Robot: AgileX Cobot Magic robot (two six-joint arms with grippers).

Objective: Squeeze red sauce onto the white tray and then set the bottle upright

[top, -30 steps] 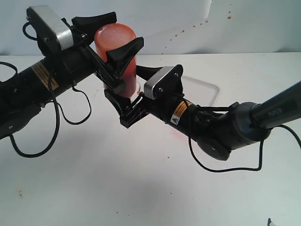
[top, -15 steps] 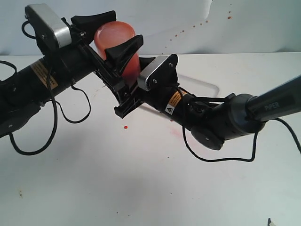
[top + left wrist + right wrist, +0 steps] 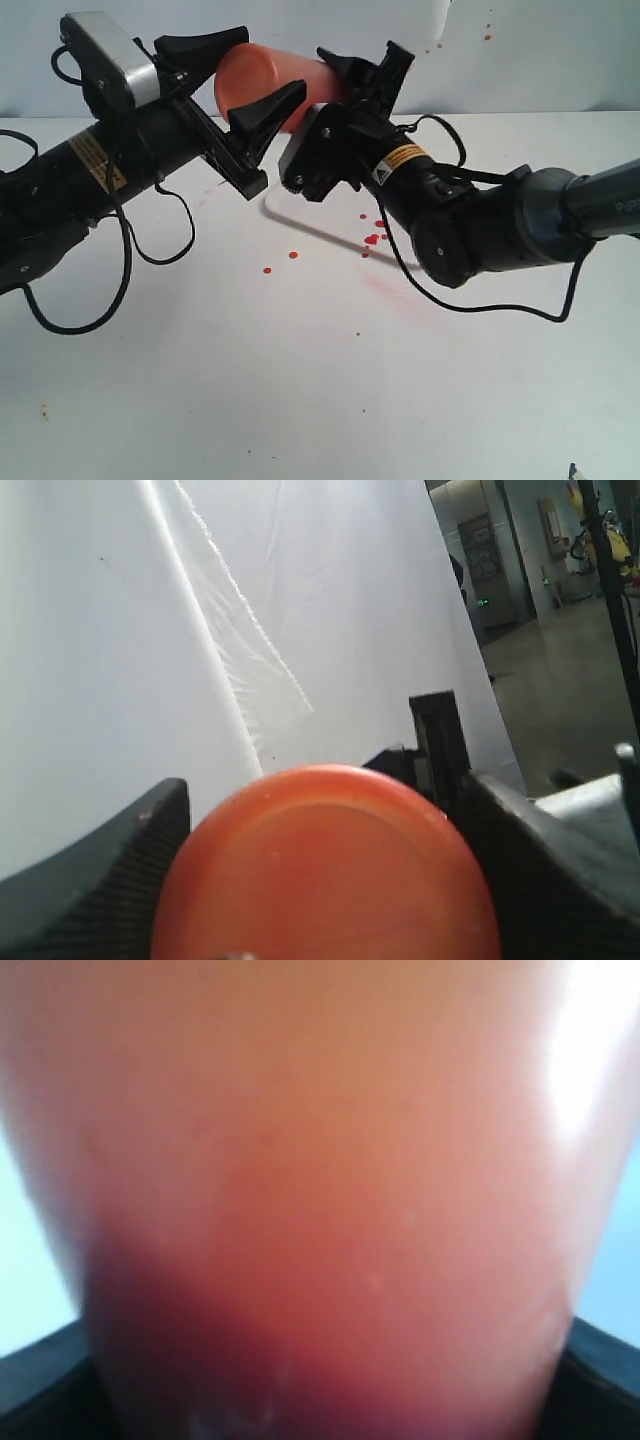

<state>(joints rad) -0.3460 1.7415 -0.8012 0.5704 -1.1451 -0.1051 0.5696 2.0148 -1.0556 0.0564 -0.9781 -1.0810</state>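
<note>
Bottle (image 3: 250, 78) tilted, grasped by left tool (image 3: 268, 62) and right tool (image 3: 365, 62); sauce (image 3: 371, 240) spattered below. Squeezing done; next, stand it upright.

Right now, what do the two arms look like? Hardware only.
Both matte black, rounded joint housings. Left arm: silver-grey camera box, yellow warning label, loose black cable. Right arm: yellow-and-black sticker, looping black cord, white lettering. Left end effector and right end effector: black wedge-shaped fingers.
</note>
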